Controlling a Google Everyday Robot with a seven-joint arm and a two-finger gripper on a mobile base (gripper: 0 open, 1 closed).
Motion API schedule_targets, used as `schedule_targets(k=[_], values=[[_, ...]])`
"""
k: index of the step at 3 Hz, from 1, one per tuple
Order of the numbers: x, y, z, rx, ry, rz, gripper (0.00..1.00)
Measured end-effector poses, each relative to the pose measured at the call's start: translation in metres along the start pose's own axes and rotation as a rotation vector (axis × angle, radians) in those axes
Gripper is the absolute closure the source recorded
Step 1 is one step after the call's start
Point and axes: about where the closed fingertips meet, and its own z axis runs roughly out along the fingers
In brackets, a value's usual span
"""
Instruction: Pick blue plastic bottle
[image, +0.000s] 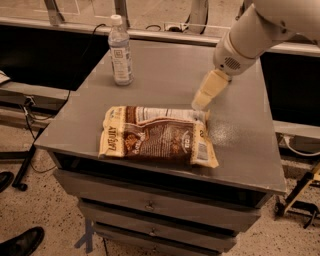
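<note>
— Where is the blue plastic bottle (120, 50)?
— It stands upright, white cap on, at the upper left of the frame, near the far left corner of the grey table (165, 70)
— And the robot?
— Its gripper (201, 102) hangs right of centre, angled down over the table, just beside the upper right corner of the snack bag (157, 136) lying flat mid-frame, and well apart from the bottle; whether it is clenched or released, I cannot tell
</note>
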Motion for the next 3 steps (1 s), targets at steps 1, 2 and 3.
schedule_targets(k=[1, 2, 3], values=[[-0.050, -0.044, 0.054, -0.002, -0.128, 0.137, 0.00], [-0.090, -0.061, 0.077, -0.038, -0.219, 0.211, 0.00], [-0.136, -0.060, 0.095, -0.109, -0.337, 0.266, 0.00]])
